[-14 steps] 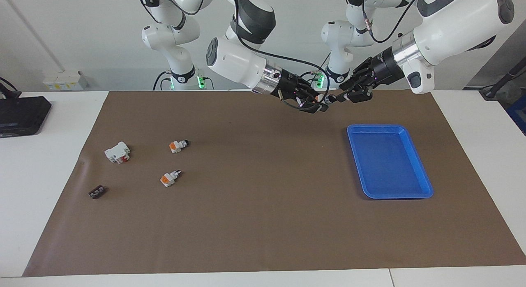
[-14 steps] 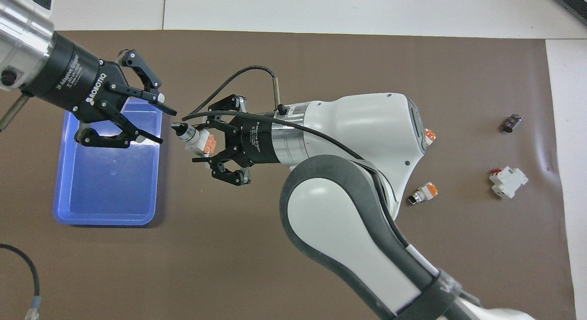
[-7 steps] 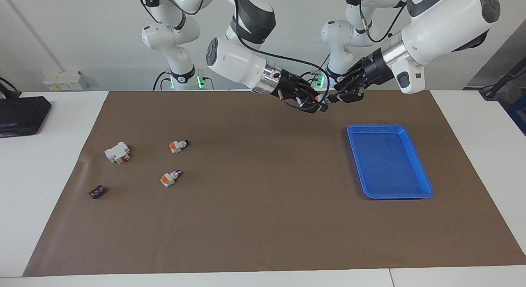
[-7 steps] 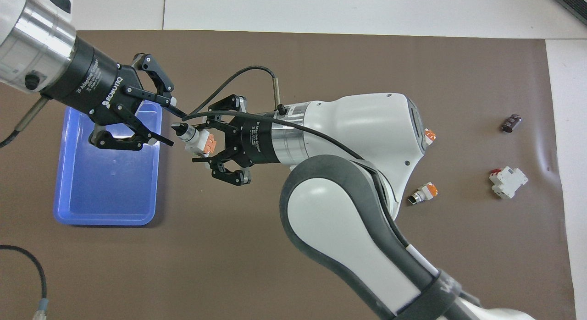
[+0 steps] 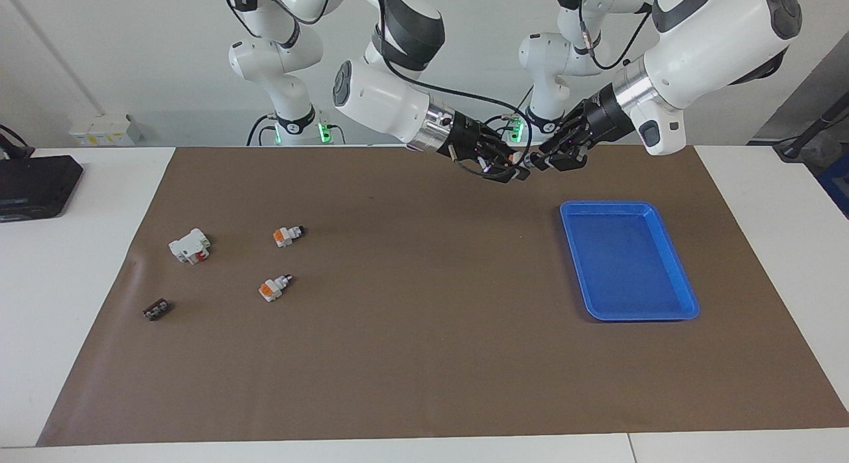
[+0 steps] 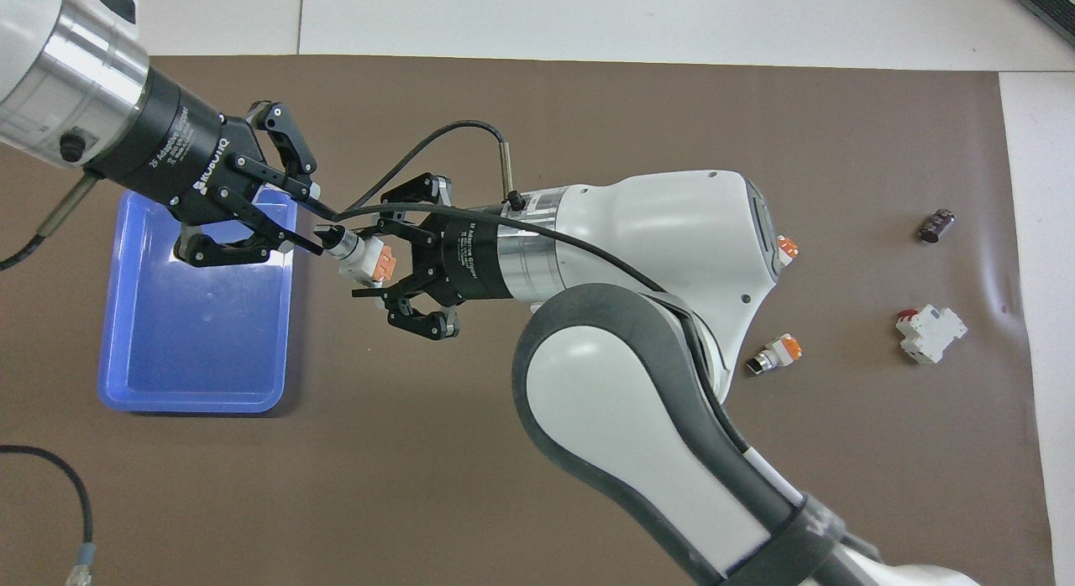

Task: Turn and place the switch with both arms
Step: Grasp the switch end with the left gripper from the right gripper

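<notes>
Overhead view: the thumb-sized white-grey selector switch with orange block and black knob [image 6: 363, 258] is held in the air over the brown table mat [image 6: 537, 452], clamped at its body by the right gripper [image 6: 382, 263], beside the blue plastic tray [image 6: 126, 376]. Its black knob is met by the fingertips of the left gripper [image 6: 309, 225]; whether a grip is made on the knob cannot be told. Two more such switches [image 5: 288, 235] [image 5: 274, 286], a white block with red part [image 5: 190, 245] and a small dark piece [image 5: 156, 310] are seen lying toward the right arm's end
</notes>
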